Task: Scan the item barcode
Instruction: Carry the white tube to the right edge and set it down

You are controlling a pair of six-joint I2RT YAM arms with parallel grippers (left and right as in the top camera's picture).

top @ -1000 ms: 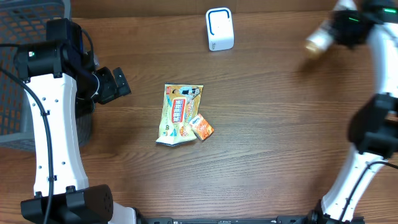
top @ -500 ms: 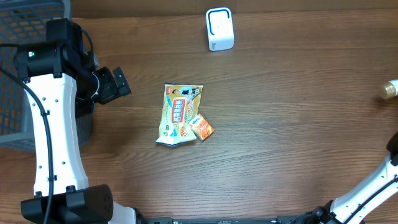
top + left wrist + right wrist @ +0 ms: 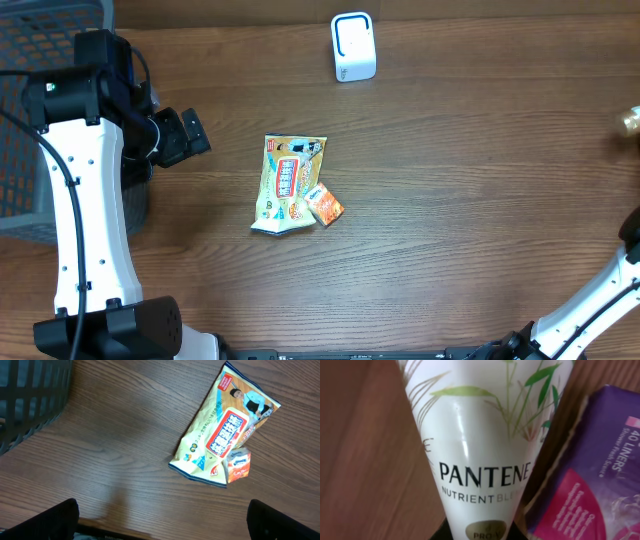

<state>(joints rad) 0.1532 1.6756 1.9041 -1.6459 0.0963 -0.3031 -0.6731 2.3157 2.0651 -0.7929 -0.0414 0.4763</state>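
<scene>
Pantene tube (image 3: pixel 485 435) is white, printed with green leaves, black lettering.

Dark slatted basket (image 3: pixel 50 25) at left edge of wooden table (image 3: pixel 450 200); purple liner pack (image 3: pixel 590 485), possibly cardboard.

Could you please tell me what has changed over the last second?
The right gripper, shut on the Pantene bottle, swung it from the top right down to the overhead view's right edge. The left gripper, snack bag, small box and scanner stayed put.
</scene>
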